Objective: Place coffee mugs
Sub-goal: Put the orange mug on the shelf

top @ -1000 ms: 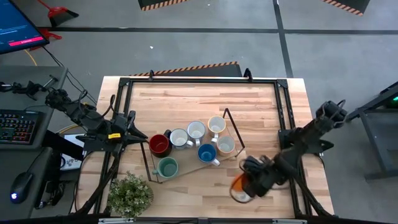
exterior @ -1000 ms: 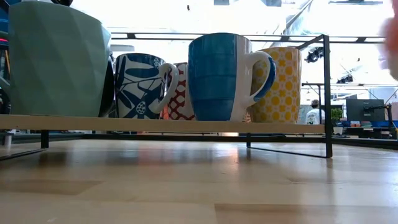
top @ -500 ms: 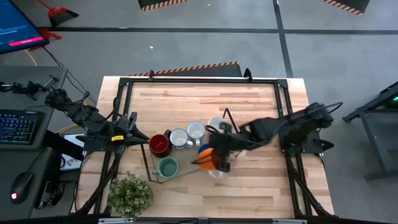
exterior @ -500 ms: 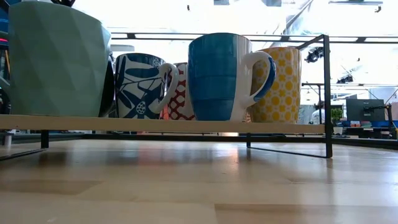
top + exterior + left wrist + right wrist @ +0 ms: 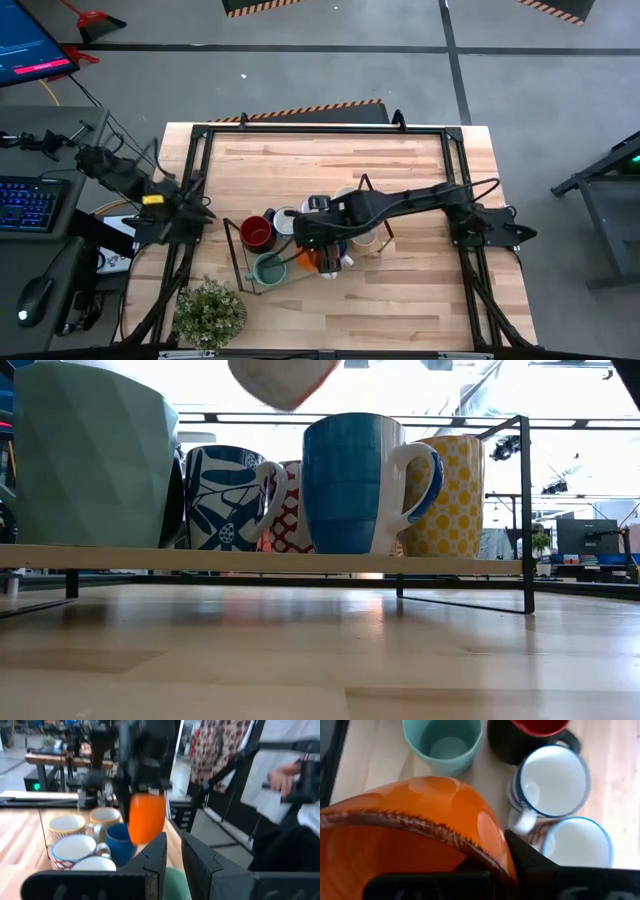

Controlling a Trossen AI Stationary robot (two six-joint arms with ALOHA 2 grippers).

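Orange mug (image 5: 326, 262) clamped in right tool (image 5: 322, 255), approx over rack (image 5: 243, 272) front edge, left tool (image 5: 172, 857) nearly closed, empty.

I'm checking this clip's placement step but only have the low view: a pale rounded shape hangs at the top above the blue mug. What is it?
Observer: The underside of the orange mug, carried by the right gripper above the rack.
Operator: Is the grip firm?
Observer: The right wrist view shows the gripper shut on the mug's rim.
Operator: Where's the other arm?
Observer: The left gripper waits at the table's left edge, carrying nothing.
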